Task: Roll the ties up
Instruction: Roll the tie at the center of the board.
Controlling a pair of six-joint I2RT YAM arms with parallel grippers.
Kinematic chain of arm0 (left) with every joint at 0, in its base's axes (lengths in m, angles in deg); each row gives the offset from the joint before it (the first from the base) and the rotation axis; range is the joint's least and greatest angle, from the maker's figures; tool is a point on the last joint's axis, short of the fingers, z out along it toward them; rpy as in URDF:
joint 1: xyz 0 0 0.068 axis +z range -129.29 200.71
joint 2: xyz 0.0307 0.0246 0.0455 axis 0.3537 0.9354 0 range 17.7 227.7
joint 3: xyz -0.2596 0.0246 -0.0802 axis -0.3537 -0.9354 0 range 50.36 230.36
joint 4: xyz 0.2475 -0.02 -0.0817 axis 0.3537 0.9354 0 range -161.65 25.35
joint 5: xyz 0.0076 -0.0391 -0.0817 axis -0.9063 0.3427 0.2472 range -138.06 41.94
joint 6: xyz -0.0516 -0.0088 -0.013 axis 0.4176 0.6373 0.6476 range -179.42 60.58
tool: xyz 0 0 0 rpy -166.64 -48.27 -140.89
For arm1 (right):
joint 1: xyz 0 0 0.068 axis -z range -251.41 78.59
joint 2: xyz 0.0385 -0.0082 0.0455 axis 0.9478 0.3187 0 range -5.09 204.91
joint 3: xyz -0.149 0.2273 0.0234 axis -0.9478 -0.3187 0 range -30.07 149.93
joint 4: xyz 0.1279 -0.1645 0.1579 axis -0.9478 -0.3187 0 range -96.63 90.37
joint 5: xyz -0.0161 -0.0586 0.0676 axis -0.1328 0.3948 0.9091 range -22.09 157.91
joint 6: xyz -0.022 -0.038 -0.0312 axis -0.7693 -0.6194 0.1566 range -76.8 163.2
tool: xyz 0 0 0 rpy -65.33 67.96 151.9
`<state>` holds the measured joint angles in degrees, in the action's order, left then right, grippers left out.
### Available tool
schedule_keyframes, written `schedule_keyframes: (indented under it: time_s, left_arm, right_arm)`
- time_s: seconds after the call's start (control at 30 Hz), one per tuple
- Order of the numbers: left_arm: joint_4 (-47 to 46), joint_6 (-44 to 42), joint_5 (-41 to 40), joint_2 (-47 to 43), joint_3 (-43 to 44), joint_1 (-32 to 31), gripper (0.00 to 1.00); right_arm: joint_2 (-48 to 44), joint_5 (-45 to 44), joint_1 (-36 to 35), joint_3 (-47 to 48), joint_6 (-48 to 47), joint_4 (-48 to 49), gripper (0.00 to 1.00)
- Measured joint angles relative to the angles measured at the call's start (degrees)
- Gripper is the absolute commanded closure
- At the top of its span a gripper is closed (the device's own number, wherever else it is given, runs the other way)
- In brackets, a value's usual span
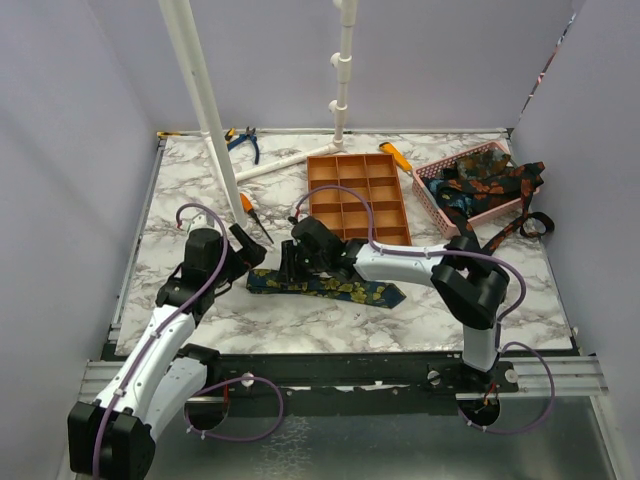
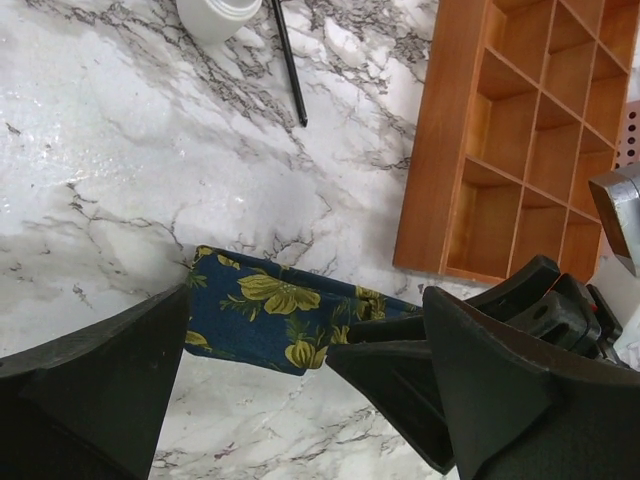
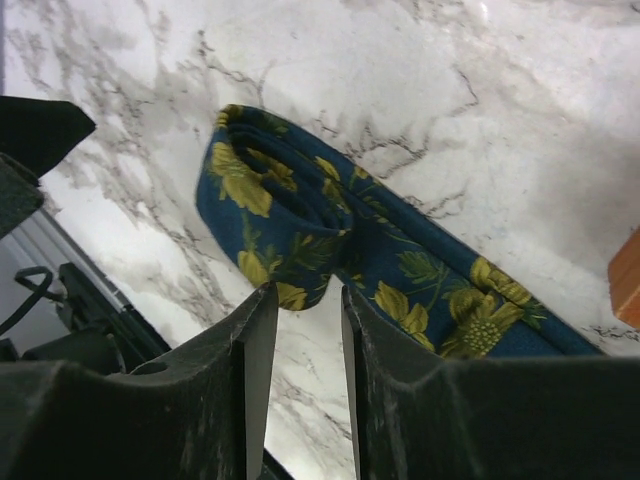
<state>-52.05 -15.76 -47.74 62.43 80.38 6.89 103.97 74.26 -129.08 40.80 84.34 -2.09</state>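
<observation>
**Figure.** Tie rolling at an early stage, seen from above and from both wrists.

One navy tie (image 1: pixel 325 287) with yellow flowers lies on the worktop (image 1: pixel 200 190). It is close to the near edge, roughly parallel to it and about midway along. Its folded end (image 3: pixel 262 190), the one toward the left edge, is doubled back on itself in what reads as a first loose turn. The rest of its length runs off flat toward the right edge.

The right hand (image 3: pixel 308 300) is lowered over this folded end with its jaws a narrow gap apart and the worktop showing between them. The doubled edge of the cloth sits at the fingertips, and no firm pinch on it can be made out. The left hand (image 1: pixel 247 250) hovers just beside the same end, on the side toward the left edge. It is spread wide and holds nothing.

The remaining ties (image 1: pixel 480 180) lie in a tangled heap in the pink basket (image 1: pixel 430 200) near the far right corner. One trails over the rim onto the worktop, and none of them appears rolled. The orange tray (image 1: pixel 345 195), toward the far edge near the middle, shows no roll in any compartment in view.

Judged progress: barely begun. One tie has at most its first turn. Winding nearly the whole of its length, and rolling every tie in the basket, remain to be done.
</observation>
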Motion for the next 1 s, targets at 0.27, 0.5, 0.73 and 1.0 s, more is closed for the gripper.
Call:
schedule_keyframes:
  time_s: [0.27,0.5,0.73,1.0]
  left_arm:
    - [0.1,0.3,0.0,5.2,-0.2,-0.1,0.04]
    - [0.1,0.2,0.0,8.1,-0.2,-0.2,0.06]
    - [-0.2,-0.1,0.0,11.3,-0.3,-0.7,0.08]
    - [-0.2,-0.2,-0.3,8.8,-0.8,-0.7,0.09]
  right_arm:
    - [1.4,-1.7,0.1,-1.2,0.8,-1.4,0.66]
    - [1.4,-1.9,1.7,-4.8,1.2,-1.1,0.67]
    - [0.2,-1.9,2.7,-6.4,1.0,-0.1,0.66]
    - [-5.1,-0.8,2.2,-7.3,-1.4,-0.2,0.66]
